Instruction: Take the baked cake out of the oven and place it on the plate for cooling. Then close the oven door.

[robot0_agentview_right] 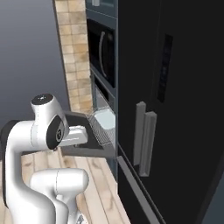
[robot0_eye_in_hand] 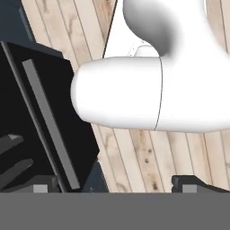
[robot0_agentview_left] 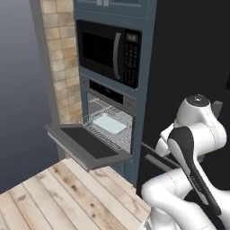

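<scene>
The oven [robot0_agentview_left: 110,117] is a grey steel built-in unit set in a blue-grey cabinet column, below a glossy black microwave [robot0_agentview_left: 108,51] with a keypad and a curved vertical handle. The oven door [robot0_agentview_left: 87,144] hangs dropped open, lying roughly level; its long axis runs across the oven front, the dark glass panel facing up. A wire rack [robot0_agentview_left: 105,130] is pulled partly out over the door and carries a pale rectangular tray [robot0_agentview_left: 109,123] with rounded corners, its long side parallel to the door. The baked cake cannot be made out on the tray or rack at this size. A tan brick-patterned wall [robot0_agentview_left: 60,58] flanks the cabinet; the floor [robot0_agentview_left: 67,193] is pale knotted wood plank. A tall black refrigerator [robot0_agentview_right: 175,109] with grey bar handles stands just beside the oven column.

In the hand view the tool [robot0_eye_in_hand: 114,187] points down at the floor, its two dark tips set wide apart, holding nothing. Most of each tip is cut off at the lower edge.
</scene>
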{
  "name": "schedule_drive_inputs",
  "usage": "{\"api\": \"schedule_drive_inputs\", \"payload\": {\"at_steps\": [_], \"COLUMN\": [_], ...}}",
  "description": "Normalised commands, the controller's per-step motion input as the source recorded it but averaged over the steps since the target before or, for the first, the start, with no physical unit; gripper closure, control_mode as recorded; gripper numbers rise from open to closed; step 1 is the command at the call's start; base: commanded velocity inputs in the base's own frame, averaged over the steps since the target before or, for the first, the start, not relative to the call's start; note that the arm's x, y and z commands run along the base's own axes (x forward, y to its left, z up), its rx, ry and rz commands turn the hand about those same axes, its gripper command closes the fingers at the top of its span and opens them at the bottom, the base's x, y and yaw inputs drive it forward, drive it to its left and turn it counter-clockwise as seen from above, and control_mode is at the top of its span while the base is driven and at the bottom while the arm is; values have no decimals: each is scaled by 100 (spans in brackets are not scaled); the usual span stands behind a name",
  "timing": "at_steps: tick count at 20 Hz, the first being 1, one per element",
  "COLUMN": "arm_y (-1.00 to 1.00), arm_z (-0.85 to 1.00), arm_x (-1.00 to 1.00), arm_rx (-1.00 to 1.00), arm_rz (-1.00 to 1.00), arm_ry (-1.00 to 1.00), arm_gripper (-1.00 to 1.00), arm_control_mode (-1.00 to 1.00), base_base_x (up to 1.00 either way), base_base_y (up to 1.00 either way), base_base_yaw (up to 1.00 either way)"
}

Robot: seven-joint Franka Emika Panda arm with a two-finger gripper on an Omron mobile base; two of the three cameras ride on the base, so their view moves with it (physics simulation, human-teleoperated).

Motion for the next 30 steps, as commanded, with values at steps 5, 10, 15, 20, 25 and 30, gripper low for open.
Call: {"api": "schedule_drive_inputs", "payload": {"at_steps": [5, 10, 15, 20, 25, 30], "arm_y": [0, 0, 0, 0, 0, 0], "arm_z": [0, 0, 0, 0, 0, 0], "arm_x": [0, 0, 0, 0, 0, 0], "arm_rx": [0, 0, 0, 0, 0, 0], "arm_rz": [0, 0, 0, 0, 0, 0], "arm_ry": [0, 0, 0, 0, 0, 0], "arm_gripper": [-100, -100, -100, -100, -100, -100], "arm_control_mode": [100, 100, 100, 100, 100, 100], "base_base_x": [57, 42, 45, 16, 4, 17], "base_base_y": [-11, -30, -29, 6, 31, 50], "base_base_yaw": [17, 20, 16, 2, -4, -16]}}
